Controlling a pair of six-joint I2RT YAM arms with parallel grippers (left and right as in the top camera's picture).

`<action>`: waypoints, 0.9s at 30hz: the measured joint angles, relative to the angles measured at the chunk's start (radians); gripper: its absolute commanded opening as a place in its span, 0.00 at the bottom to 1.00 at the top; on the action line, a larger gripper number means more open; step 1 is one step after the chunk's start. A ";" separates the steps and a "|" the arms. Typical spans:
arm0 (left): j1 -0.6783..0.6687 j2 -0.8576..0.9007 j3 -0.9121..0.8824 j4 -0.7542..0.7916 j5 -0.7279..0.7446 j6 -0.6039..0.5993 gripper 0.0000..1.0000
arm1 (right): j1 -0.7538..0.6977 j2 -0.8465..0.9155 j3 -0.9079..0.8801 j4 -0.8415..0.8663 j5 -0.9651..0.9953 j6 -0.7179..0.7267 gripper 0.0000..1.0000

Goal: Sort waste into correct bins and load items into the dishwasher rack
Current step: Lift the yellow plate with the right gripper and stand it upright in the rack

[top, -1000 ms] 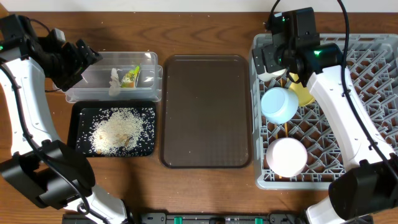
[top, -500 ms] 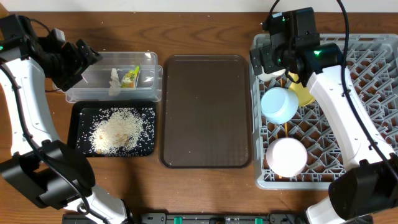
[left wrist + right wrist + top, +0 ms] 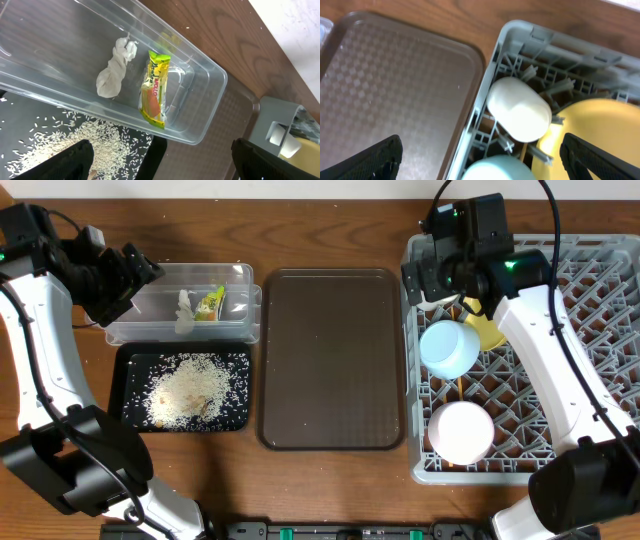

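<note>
The crumpled white tissue (image 3: 112, 75) and the green-and-yellow wrapper (image 3: 154, 90) lie in the clear tub (image 3: 240, 275). Rice scraps (image 3: 188, 390) cover the black tray (image 3: 128, 358) in front of it. My left gripper (image 3: 125, 280) hovers open at the tub's left end, its fingers wide apart over tub and rice (image 3: 162, 162). In the grey rack (image 3: 590, 300) stand a white cup (image 3: 519, 109), a yellow plate (image 3: 600, 130), a light blue bowl (image 3: 449, 347) and a white bowl (image 3: 461, 431). My right gripper (image 3: 480, 162) hangs open and empty above the rack's far left corner, over the cup.
A large dark brown serving tray (image 3: 332, 358) lies bare between the bins and the rack. Wooden tabletop shows around everything. The rack's right half holds only upright pegs.
</note>
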 measured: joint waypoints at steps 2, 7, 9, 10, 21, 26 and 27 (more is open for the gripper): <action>0.000 0.000 0.000 0.000 0.000 0.000 0.91 | 0.000 -0.018 0.000 -0.027 -0.001 0.000 0.99; 0.000 0.000 0.000 0.000 0.000 0.000 0.91 | 0.000 -0.159 0.000 -0.051 -0.003 0.000 0.99; 0.000 0.000 0.000 0.000 0.000 0.000 0.91 | 0.001 -0.238 0.000 -0.051 -0.003 0.000 0.99; 0.000 0.000 0.000 0.000 0.000 0.000 0.91 | 0.005 -0.280 0.000 -0.051 -0.001 0.000 0.99; 0.000 0.000 0.000 0.000 0.000 0.000 0.91 | 0.026 -0.644 -0.008 -0.089 -0.011 0.000 0.99; 0.000 0.000 0.000 0.000 0.000 0.000 0.91 | 0.025 -0.914 -0.161 -0.059 -0.020 0.000 0.99; 0.000 0.000 0.000 0.000 -0.001 0.000 0.91 | 0.025 -0.973 -0.209 -0.040 -0.022 0.000 0.99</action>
